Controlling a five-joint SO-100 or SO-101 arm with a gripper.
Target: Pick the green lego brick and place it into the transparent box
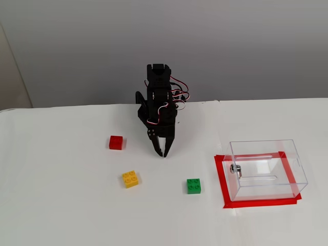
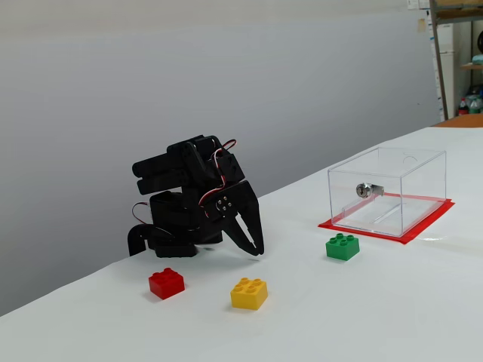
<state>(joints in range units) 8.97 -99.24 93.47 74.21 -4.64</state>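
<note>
Now the gripper (image 1: 163, 154) points down at the table, nearly closed and holding nothing. Beside it, apart, lies the green lego brick (image 1: 193, 185), and farther on that same side stands the transparent box (image 1: 266, 169).

Black arm folded low, fingers (image 1: 163, 153) together, tips down near the table.
</note>
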